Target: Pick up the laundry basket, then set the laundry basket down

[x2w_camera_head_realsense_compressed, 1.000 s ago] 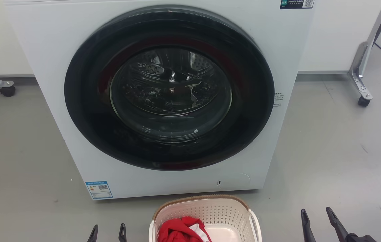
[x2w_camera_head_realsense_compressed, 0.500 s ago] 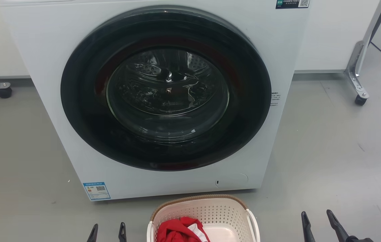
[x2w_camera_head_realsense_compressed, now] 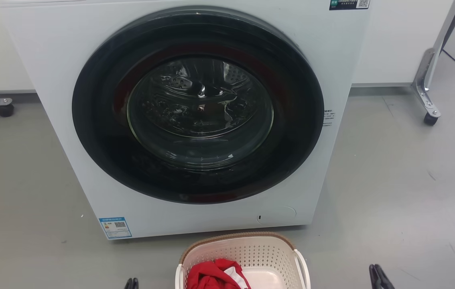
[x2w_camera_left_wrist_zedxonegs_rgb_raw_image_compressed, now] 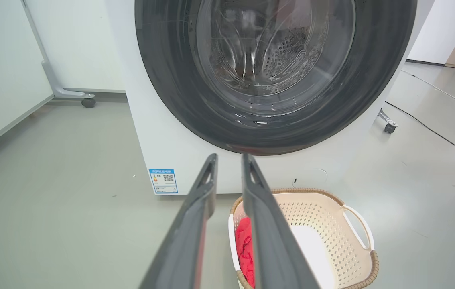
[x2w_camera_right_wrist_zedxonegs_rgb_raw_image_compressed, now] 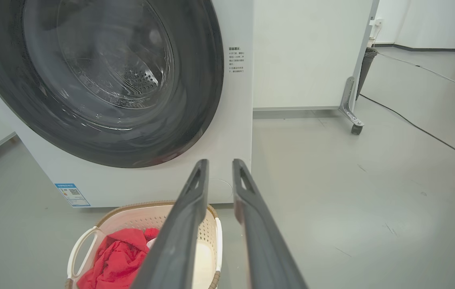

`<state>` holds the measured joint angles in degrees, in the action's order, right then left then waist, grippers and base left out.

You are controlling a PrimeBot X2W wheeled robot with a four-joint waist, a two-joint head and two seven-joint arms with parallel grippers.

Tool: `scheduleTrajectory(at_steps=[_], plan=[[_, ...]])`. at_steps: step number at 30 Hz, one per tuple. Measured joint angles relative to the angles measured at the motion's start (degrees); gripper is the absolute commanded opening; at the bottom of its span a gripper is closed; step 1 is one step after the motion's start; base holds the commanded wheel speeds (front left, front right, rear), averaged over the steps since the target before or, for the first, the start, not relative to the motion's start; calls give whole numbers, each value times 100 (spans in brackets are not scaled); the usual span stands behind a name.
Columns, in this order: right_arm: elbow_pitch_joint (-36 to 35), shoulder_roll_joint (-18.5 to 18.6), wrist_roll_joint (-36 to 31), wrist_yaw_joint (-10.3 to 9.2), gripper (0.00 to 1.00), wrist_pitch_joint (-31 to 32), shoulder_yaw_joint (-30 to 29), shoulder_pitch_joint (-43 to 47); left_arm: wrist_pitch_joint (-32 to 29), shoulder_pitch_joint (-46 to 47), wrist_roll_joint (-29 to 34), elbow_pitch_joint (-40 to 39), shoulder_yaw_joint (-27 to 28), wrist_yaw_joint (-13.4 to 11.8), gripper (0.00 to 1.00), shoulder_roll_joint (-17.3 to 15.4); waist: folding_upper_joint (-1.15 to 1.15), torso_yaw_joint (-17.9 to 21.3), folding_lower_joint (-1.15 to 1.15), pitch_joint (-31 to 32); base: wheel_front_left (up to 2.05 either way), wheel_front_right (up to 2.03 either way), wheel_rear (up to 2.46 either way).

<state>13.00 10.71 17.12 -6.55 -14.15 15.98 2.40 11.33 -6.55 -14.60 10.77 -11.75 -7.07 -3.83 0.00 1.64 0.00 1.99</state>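
- White front-load washing machine (x2w_camera_head_realsense_compressed: 51, 60) standing on the floor, dark round door (x2w_camera_head_realsense_compressed: 197, 104) shut, steel drum visible through the glass.
- Blue label (x2w_camera_head_realsense_compressed: 115, 227) at the machine's lower left corner; dark sticker (x2w_camera_head_realsense_compressed: 348, 4) at its top right.
- Floor (x2w_camera_head_realsense_compressed: 404, 180) smooth grey, a few scuffs and dark marks.
- White wall panels (x2w_camera_head_realsense_compressed: 396, 40) behind the machine, both sides.
- Metal leg on a caster (x2w_camera_head_realsense_compressed: 430, 119) at the right; another caster (x2w_camera_head_realsense_compressed: 5, 110) at the left, both near the wall.
- Black cable (x2w_camera_right_wrist_zedxonegs_rgb_raw_image_compressed: 420, 128) running across the floor at the right.
- Light even and bright; pale reflections on the door glass.
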Motion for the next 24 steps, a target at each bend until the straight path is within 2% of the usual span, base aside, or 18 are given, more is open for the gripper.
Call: scheduleTrajectory(at_steps=[5,24], plan=[[76,-57,124,38,0,52,-77,71,-27,-47,-83,75,38,53,0,13,0,-4,0,-7,0,0,0],[170,-218,1678,308,0,511,-567,-76,-432,87,-1756,197,404,312,0,26,0,-40,0,-50,0,0,0]])
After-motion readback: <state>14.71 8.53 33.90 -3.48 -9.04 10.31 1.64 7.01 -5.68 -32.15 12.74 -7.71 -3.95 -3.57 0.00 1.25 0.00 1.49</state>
